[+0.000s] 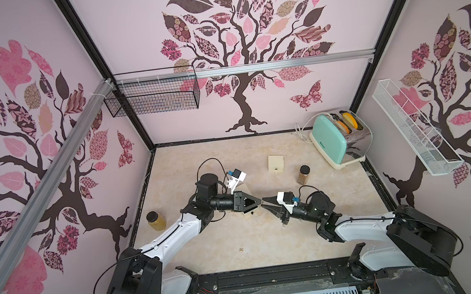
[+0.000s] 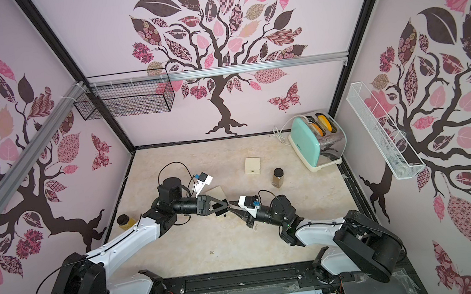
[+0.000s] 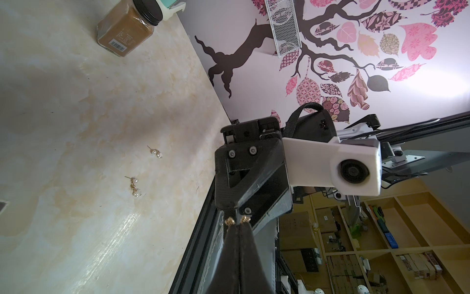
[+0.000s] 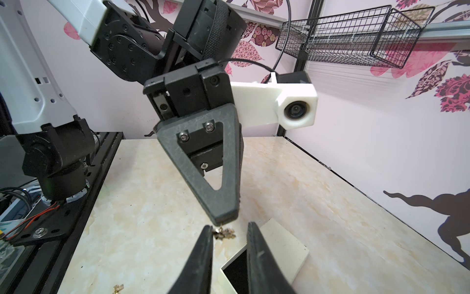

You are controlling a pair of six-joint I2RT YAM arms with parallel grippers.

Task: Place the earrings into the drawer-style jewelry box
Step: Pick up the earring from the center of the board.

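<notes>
I have the left gripper (image 3: pixel 238 226) pressed together on a golden earring (image 4: pixel 225 233). Its tips point sideways over the jewelry box (image 4: pixel 284 244), whose black-lined drawer (image 4: pixel 237 272) stands pulled out below, and I judge this is so the piece can fall straight in. The right gripper (image 4: pixel 230 227) faces it tip to tip with its fingers spread either side of the earring. One pad (image 4: pixel 206 244) touches the earring and the other stands apart, so it holds nothing. I read it as there to steady the piece or tease it loose. The top views show only two black tips meeting over the box, and the earring is too small to make out there. The left wrist view gives what the others hide: pearl-like earrings (image 3: pixel 155 152) lying loose on the table (image 3: pixel 76 127). Both top views show one more loose piece (image 1: pixel 241 249) nearer the front rail.
</notes>
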